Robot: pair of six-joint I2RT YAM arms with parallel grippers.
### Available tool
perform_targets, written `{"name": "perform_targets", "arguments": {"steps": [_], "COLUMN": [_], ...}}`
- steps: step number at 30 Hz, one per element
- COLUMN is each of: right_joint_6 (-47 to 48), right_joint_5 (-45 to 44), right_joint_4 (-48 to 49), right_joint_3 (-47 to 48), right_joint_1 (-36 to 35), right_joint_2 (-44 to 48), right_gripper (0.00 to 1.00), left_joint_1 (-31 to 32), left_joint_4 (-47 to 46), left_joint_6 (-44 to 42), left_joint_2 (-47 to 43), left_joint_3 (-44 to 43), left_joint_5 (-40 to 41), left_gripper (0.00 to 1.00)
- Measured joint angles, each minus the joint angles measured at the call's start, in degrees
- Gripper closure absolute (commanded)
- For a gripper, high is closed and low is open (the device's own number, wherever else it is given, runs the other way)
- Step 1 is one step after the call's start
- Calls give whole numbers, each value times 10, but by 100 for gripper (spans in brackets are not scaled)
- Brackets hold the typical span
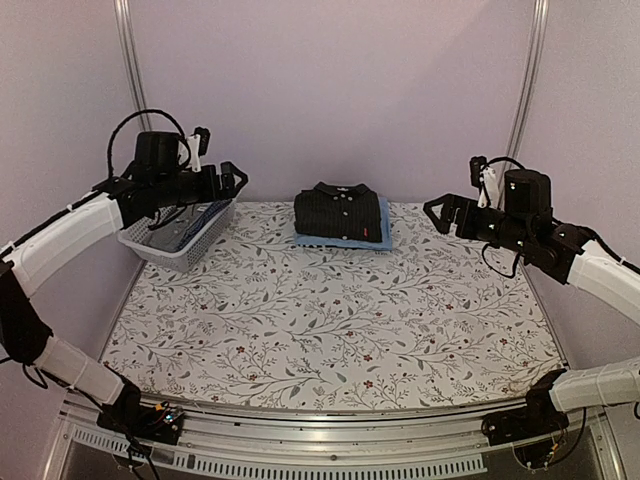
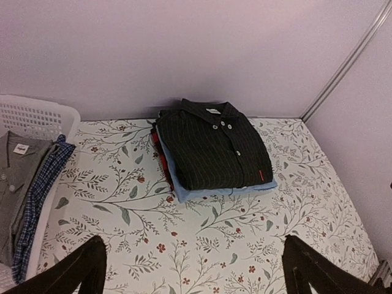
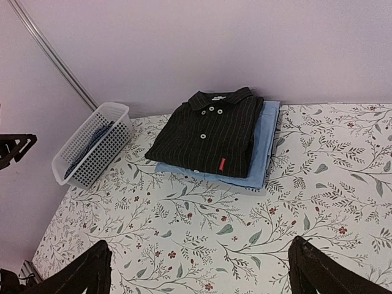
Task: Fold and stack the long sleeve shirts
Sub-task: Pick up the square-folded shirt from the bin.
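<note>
my left fingers (image 2: 79,272) are spread wide with nothing between them, and my right fingers (image 3: 318,269) are spread and bare too. both arms are held up off the tabletop (image 1: 330,330), i think so the wrist views take in the whole work area before the next reach.

the black shirt (image 1: 338,211) lies folded, collar to the back wall, squarely on the folded light blue shirt (image 1: 340,241) at the far middle of the tabletop. the blue one shows only as a rim along the front and right. that pile sits well back, which leaves the open floral area in front free for folding.

my left arm hangs above the white basket (image 1: 185,250) at the far left, and i judge that is because the work left is in there. the grey shirt (image 2: 15,184) lies loose in it beside a blue-checked cloth (image 2: 37,196). so at least three shirts look stacked, and the grey one is not yet folded.
</note>
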State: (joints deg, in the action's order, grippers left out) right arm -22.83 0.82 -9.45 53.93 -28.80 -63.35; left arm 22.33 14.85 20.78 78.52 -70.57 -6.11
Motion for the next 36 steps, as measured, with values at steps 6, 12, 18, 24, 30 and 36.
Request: {"name": "perform_targets", "arguments": {"steps": [6, 12, 18, 24, 30, 36], "right_joint_6": [13, 18, 20, 21, 19, 12], "right_joint_5": [0, 3, 13, 15, 16, 21], "right_joint_4": [-3, -9, -18, -33, -38, -39], "right_joint_3": [0, 0, 0, 0, 0, -5], "right_joint_1": [0, 0, 0, 0, 0, 0], "right_joint_2": [0, 0, 0, 12, 35, 44], "right_gripper": [1, 1, 1, 1, 1, 1], "left_joint_1": [-58, -137, -194, -224, -233, -235], "left_joint_4": [84, 141, 193, 229, 251, 257], "left_joint_6": [9, 21, 32, 43, 54, 67], "left_joint_2": [101, 206, 336, 449, 517, 532], "left_joint_3": [-116, -192, -282, -368, -412, -429], "left_joint_5": [66, 97, 105, 93, 82, 83], "left_gripper": [0, 0, 0, 0, 0, 0]}}
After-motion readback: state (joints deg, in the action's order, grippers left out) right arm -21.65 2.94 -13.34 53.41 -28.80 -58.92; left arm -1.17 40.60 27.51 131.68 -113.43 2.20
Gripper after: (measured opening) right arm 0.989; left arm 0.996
